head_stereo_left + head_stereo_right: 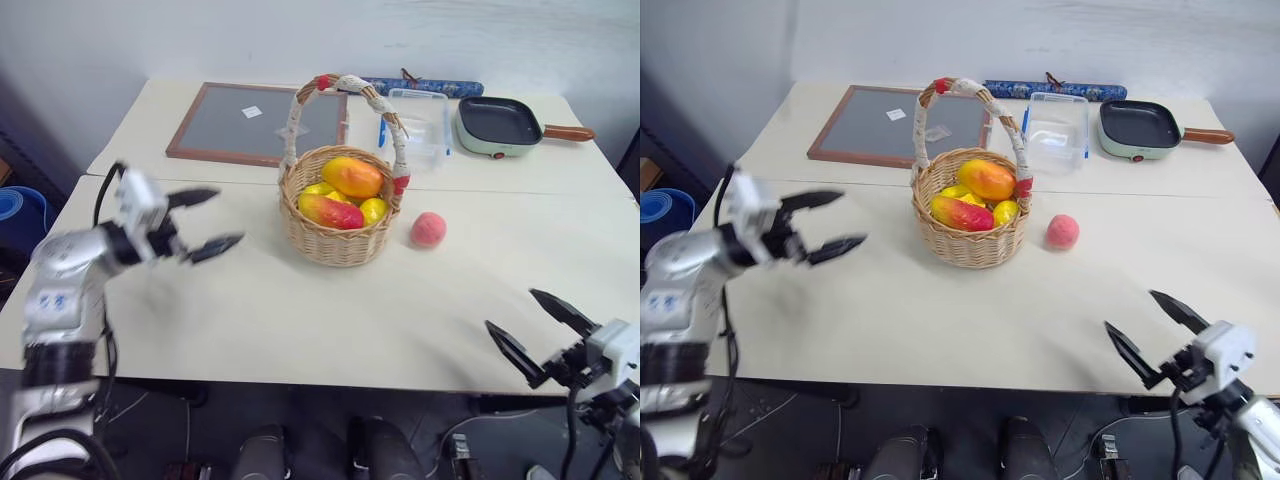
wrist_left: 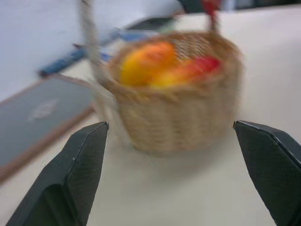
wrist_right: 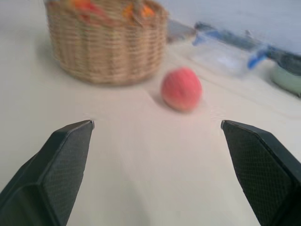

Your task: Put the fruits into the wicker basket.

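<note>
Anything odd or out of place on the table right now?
One thing: the pink peach sits loose on the table, just outside the wicker basket, apart from it on the robot's right. The other fruits are inside. Nothing looks spilled, tipped or damaged; the basket stands upright.

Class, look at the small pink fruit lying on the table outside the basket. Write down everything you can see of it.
The small round pink peach has a matte, slightly mottled skin, deeper pink in patches. It looks whole. It rests directly on the pale cream tabletop, on the robot's right of the round tan woven wicker basket, close beside it but apart from it. Nothing touches the peach except the table.
</note>
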You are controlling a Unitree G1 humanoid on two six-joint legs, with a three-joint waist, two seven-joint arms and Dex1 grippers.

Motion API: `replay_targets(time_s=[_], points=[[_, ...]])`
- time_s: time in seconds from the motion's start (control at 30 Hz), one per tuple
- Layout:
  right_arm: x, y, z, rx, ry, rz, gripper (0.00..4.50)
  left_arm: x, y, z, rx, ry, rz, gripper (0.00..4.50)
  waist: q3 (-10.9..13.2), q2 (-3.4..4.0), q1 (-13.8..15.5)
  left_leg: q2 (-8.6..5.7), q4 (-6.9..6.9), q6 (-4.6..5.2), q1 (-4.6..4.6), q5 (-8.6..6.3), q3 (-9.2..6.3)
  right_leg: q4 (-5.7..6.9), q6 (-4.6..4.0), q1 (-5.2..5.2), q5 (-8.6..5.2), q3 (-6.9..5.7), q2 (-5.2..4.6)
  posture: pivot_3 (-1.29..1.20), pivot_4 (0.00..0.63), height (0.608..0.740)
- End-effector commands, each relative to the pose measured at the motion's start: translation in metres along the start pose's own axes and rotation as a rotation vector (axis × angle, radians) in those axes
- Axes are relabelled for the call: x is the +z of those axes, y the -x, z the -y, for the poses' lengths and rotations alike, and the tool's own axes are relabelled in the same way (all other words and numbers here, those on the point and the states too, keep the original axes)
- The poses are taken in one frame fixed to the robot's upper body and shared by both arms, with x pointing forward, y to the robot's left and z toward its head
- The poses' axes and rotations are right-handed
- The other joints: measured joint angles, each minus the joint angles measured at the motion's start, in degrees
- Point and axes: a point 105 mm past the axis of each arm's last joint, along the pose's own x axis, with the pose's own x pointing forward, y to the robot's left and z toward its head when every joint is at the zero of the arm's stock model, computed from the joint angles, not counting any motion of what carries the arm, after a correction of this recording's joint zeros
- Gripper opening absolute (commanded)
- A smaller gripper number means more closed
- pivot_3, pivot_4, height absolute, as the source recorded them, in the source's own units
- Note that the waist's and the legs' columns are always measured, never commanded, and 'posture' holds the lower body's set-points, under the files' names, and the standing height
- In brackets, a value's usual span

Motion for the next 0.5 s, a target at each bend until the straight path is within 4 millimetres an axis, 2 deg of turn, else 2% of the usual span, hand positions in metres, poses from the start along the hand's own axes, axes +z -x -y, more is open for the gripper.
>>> replay_targets(time_s=[0.03, 0.13, 0.2, 0.27, 0.4, 0.43, 0.5], points=[[0.003, 0.004, 0.012, -0.009, 0.082, -0.003, 4.5, 0.011, 0.022, 0.017, -0.096, -0.081, 0.003, 4.45, 0.0, 0.0, -0.1, 0.01, 0.01, 0.04, -0.01, -0.02, 0.0, -0.04, -0.02, 0.0, -0.01, 0.01, 0.0, 0.0, 0.15, 0.74], [0.008, -0.009, 0.03, 0.007, 0.117, 0.004, 4.5, 0.006, 0.04, 0.031, -0.157, -0.033, -0.046, 4.45, 0.0, 0.04, -0.6, 0.03, 0.02, 0.28, 0.03, -0.13, 0.08, -0.15, -0.1, 0.07, -0.05, 0.05, -0.07, 0.0, 0.15, 0.74], [0.025, -0.04, 0.039, 0.053, 0.087, 0.052, 4.5, 0.012, 0.035, 0.03, -0.154, -0.032, -0.027, 4.45, 0.1, 0.09, -0.8, 0.06, 0.01, 0.28, 0.07, -0.13, 0.08, -0.15, -0.14, 0.08, -0.07, 0.04, -0.09, 0.0, 0.15, 0.74], [0.037, -0.083, 0.041, 0.141, 0.081, 0.046, 4.5, 0.018, 0.024, 0.032, -0.164, -0.022, 0.009, 4.45, 0.2, 0.31, -1.2, 0.09, 0.1, 0.31, 0.06, -0.11, 0.1, -0.12, -0.22, 0.08, -0.02, 0.05, -0.1, 0.0, 0.15, 0.74], [0.04, -0.133, 0.049, 0.158, 0.076, -0.045, 4.5, 0.022, 0.009, 0.036, -0.191, -0.001, 0.04, 4.45, 0.2, 0.36, -1.2, 0.14, 0.03, 0.08, 0.03, -0.03, -0.08, 0.16, -0.24, -0.03, 0.0, -0.12, -0.07, 0.0, 0.15, 0.74], [0.043, -0.151, 0.049, 0.174, 0.045, -0.051, 4.5, 0.023, 0.005, 0.038, -0.202, 0.008, 0.052, 4.45, 0.2, 0.36, -0.9, 0.18, 0.04, -0.26, 0.03, 0.08, -0.13, 0.22, -0.23, -0.07, 0.0, -0.2, 0.01, 0.0, 0.15, 0.74], [0.05, -0.181, 0.045, 0.206, -0.001, -0.047, 4.5, 0.026, -0.003, 0.041, -0.212, 0.021, 0.07, 4.45, 0.2, 0.36, -1.0, 0.18, -0.02, -0.3, -0.26, 0.15, 0.01, 0.24, -0.23, -0.44, 0.0, -0.17, 0.06, 0.0, 0.15, 0.74]])
